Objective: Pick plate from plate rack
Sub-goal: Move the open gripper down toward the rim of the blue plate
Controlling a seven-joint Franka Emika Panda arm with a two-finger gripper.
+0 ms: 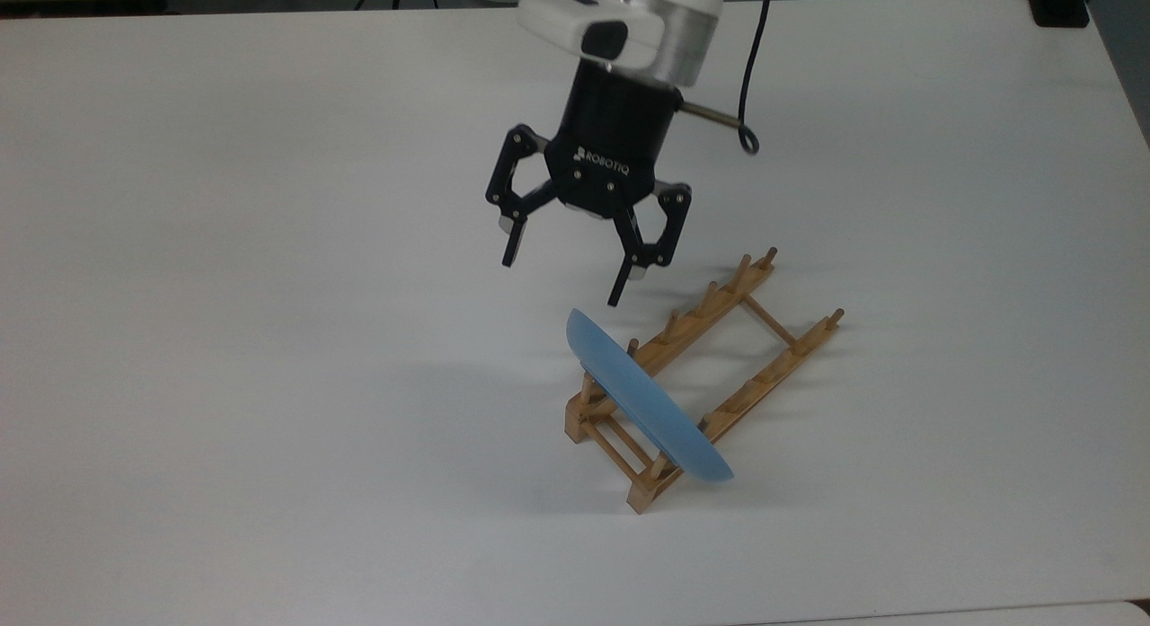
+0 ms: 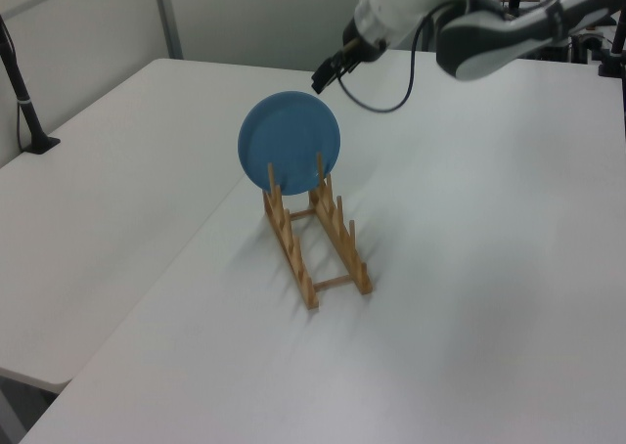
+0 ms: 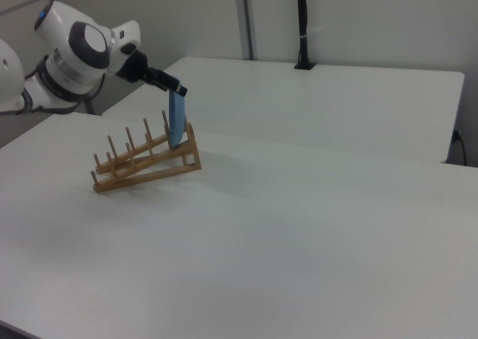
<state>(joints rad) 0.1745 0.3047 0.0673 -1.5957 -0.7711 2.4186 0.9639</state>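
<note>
Open claw (image 1: 561, 283) hangs just beside plate (image 1: 649, 401) rim (rack (image 1: 719, 374) behind).

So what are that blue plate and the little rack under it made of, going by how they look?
The plate looks like plastic or glazed ceramic: an even light-blue surface with a soft sheen, thin at its edge in the top view. Which of the two, the look leaves open. The plate rack appears to be unpainted light-brown wood: matte rails, thin crossbars and round dowel-like pegs.
</note>
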